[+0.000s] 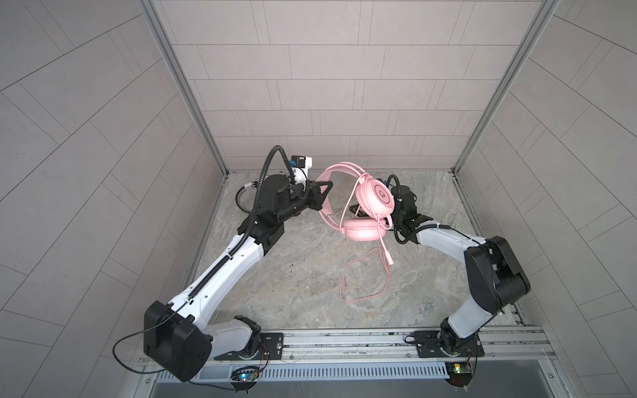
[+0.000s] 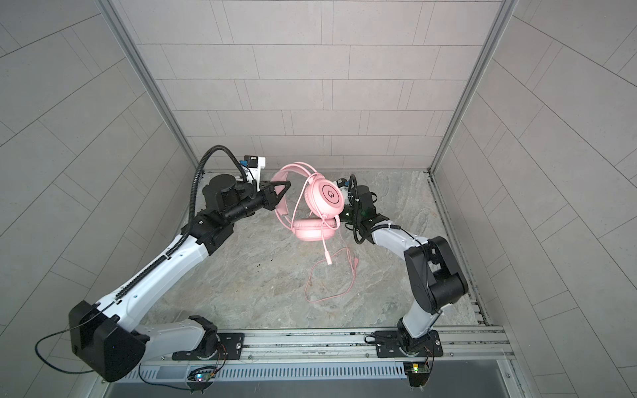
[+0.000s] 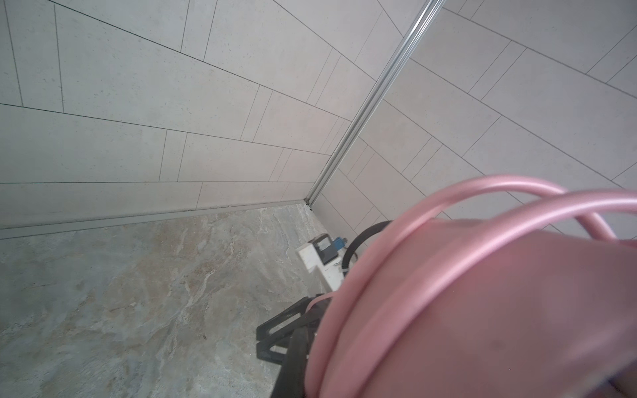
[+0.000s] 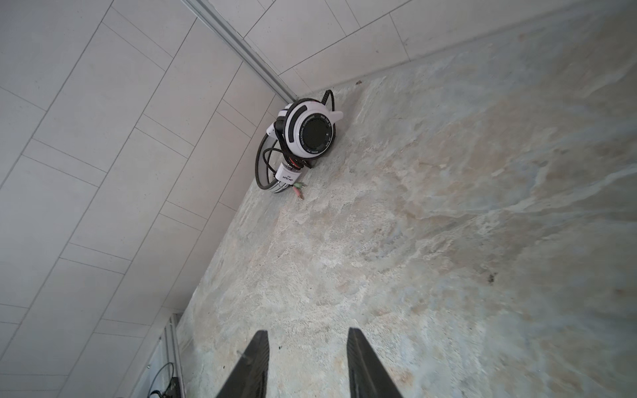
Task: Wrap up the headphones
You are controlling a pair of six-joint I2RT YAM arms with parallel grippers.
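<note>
The left arm reaches forward over the table (image 1: 293, 275), wrist turned sideways. The left gripper (image 1: 326, 189) is clamped on the headband (image 3: 482, 293) of the pink headset (image 1: 377, 197), whose two ear cups hang just past its fingertips, clear of the table. The pink cable (image 1: 358, 260) trails down into one loose loop on the table below.

The right arm bends inward, and the right gripper (image 4: 307, 330) is mostly hidden behind the upper cup in both top views. Its jaws stand apart with nothing between them. Well ahead of them, one white-and-black headset (image 4: 306, 138) lies in the corner against the wall. That makes two headsets.
</note>
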